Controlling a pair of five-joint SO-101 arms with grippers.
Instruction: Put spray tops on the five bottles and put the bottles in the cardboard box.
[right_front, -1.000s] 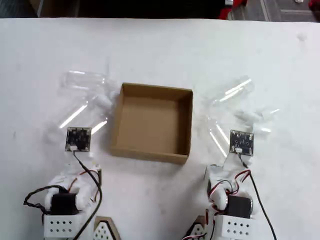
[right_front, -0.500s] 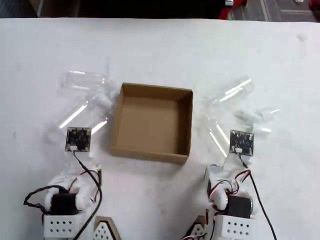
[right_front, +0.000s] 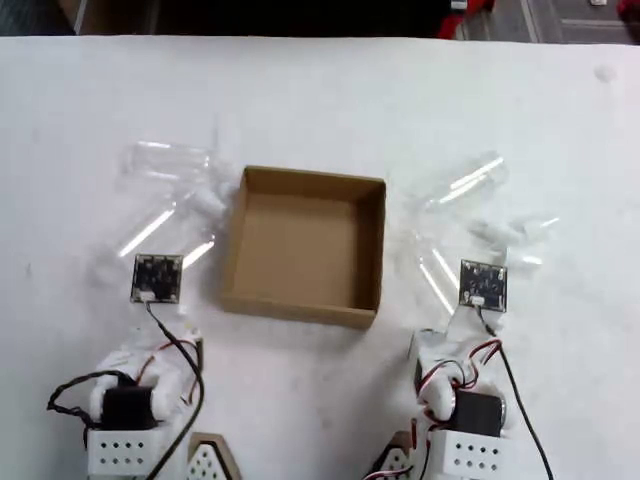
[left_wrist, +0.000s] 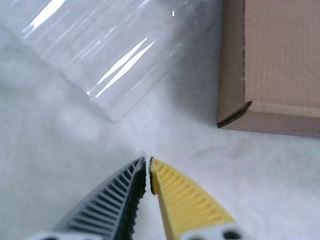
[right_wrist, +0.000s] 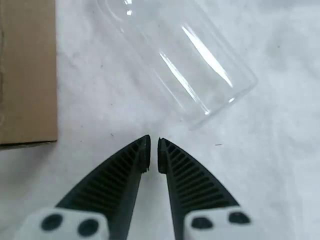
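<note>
An open, empty cardboard box (right_front: 305, 245) sits mid-table. Clear plastic bottles lie on their sides on both sides of it: some at the left (right_front: 150, 228), others at the right (right_front: 465, 180). Small white spray tops lie among them, one at the left (right_front: 207, 200) and one at the right (right_front: 505, 235). My left gripper (left_wrist: 148, 162) is shut with nothing in it, just short of a bottle's base (left_wrist: 115, 45) and beside the box corner (left_wrist: 270, 65). My right gripper (right_wrist: 153, 145) is shut and empty too, a little short of another bottle (right_wrist: 185, 65), with the box wall (right_wrist: 27, 70) beside it.
The left arm (right_front: 135, 400) and the right arm (right_front: 465, 405) stand at the table's near edge. White tabletop stretches beyond the box toward the far edge (right_front: 320, 40). Bare table lies between the two arm bases.
</note>
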